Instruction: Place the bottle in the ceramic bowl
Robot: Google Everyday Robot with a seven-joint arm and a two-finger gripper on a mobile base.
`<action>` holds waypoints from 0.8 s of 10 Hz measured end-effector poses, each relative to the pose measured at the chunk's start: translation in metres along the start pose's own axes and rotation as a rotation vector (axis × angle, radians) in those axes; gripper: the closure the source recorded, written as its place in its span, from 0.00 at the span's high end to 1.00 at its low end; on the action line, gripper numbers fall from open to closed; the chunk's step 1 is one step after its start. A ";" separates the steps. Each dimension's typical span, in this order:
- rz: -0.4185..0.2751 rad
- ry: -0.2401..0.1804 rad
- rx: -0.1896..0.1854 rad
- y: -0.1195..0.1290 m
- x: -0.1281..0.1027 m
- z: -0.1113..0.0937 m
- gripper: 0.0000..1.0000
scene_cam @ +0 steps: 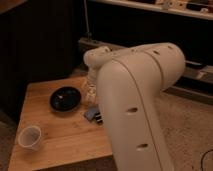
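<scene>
Gripper was noted hanging from the wrist over the far middle of the table, just right of the bowl. Its jaws were judged spread wide, and nothing was seen held.

The bottle was found directly beneath it, slim and cream-pale, and largely masked by the gripper. Contact could not be told. Its long axis seemed to run from near edge to far edge, though this was poorly shown.

Only one arm was present. The ceramic bowl lay just left of the bottle and apart from it, shallow, round and glossy black. A short leftward carry was judged to be needed.

A blue-grey block and a striped block were seen nearer the camera, the latter partly hidden by the smooth white arm. A translucent cup stood at the near left of the wooden table.
</scene>
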 end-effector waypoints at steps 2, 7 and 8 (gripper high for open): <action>-0.078 -0.008 -0.025 0.025 -0.014 0.018 0.80; -0.128 0.010 -0.052 0.024 -0.042 0.080 0.80; -0.119 0.010 -0.055 0.019 -0.045 0.083 0.80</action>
